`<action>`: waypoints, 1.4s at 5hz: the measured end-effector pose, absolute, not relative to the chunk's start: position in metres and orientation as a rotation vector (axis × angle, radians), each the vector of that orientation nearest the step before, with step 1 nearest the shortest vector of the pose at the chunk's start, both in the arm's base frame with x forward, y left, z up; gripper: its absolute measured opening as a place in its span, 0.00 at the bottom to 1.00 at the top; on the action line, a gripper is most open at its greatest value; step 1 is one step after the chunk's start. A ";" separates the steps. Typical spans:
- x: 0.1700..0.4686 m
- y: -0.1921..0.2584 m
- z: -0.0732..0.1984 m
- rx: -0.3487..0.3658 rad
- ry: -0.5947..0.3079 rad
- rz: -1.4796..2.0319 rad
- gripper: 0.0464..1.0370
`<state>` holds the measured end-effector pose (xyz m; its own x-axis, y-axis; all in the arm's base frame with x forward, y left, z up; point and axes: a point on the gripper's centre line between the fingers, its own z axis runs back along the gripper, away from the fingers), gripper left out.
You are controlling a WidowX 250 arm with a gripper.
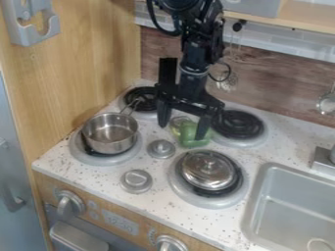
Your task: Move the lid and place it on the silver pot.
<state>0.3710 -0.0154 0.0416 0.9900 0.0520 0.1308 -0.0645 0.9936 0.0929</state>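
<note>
Lid (208,170) rests on a burner (206,201), apart from the silver pot (110,133). Claw (182,131) is spread above the stovetop (171,212).

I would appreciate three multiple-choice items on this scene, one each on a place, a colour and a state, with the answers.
1. Where is the lid?
A) Hanging on the wall
B) On the burner beside the sink
C) Inside the sink

2. What colour is the thing down by the gripper?
A) Green
B) Red
C) Blue

3. In what state is the pot?
A) Upside down
B) Covered
C) Upright and uncovered

Answers:
1. B: the lid lies within the burner's pale ring, with the sink just to the right in the picture.
2. A: green shows close to the gripper's tips.
3. C: the pot's open top and bare inside can be seen.
</note>
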 end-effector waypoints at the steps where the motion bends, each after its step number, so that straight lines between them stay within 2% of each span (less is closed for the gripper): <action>1: 0.366 -0.016 0.027 0.095 -0.083 0.062 0.96; 2: 0.378 -0.027 0.006 0.037 -0.051 0.058 0.96; 4: 0.409 -0.045 -0.017 -0.012 -0.034 0.033 0.96; 5: 0.412 -0.064 -0.024 -0.017 -0.022 -0.026 0.96; 7: 0.404 -0.061 -0.032 0.012 -0.006 -0.032 0.96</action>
<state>0.4044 -0.0611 -0.0316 0.9995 -0.0317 0.0062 0.0316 0.9994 0.0120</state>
